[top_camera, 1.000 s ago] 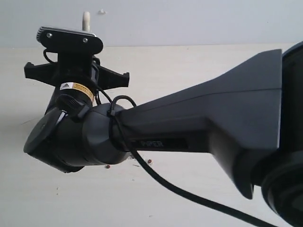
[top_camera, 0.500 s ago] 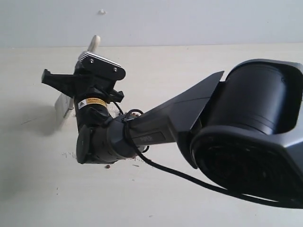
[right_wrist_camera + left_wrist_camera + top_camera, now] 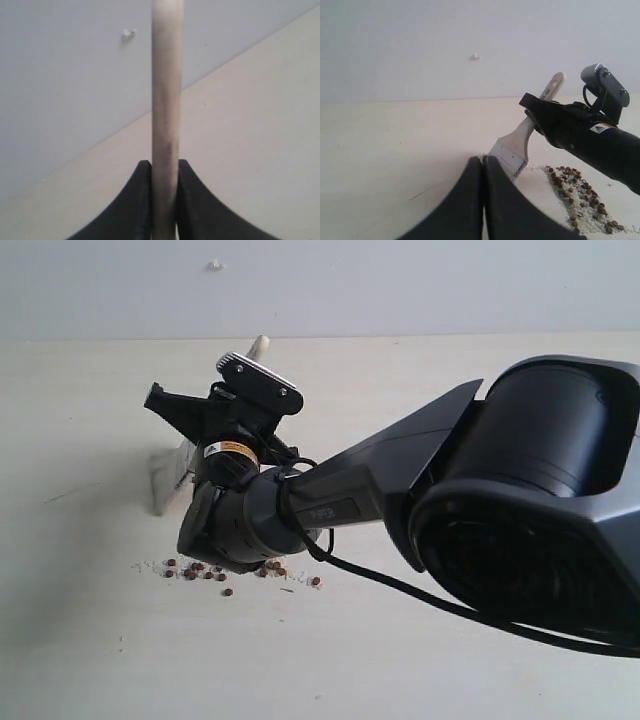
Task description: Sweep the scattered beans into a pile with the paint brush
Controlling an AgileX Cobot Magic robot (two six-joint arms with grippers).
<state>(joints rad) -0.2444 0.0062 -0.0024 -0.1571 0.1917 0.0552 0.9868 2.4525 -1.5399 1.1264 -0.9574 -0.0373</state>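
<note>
My right gripper [image 3: 222,412] reaches across to the left and is shut on the pale wooden handle of the paint brush [image 3: 168,478]; up close the handle [image 3: 166,100] stands squeezed between the black fingers [image 3: 142,200]. The brush [image 3: 516,147] leans with its silver ferrule low near the table. Its bristles are mostly hidden behind my left gripper [image 3: 483,161], which is shut on nothing. Reddish-brown beans [image 3: 205,571] lie in a loose band under the right wrist. The left wrist view shows them as a long pile [image 3: 577,197] mixed with whitish grains, beside the brush.
The pale table [image 3: 420,660] runs back to a grey wall [image 3: 400,285] with a small white speck on it. The bulky right arm [image 3: 520,500] fills the right side of the exterior view, and its black cable [image 3: 420,592] trails over the table.
The right arm has swung the brush to the right and lower, tilting it. The wrist has shifted, so beans that it covered before now show beneath it.
</note>
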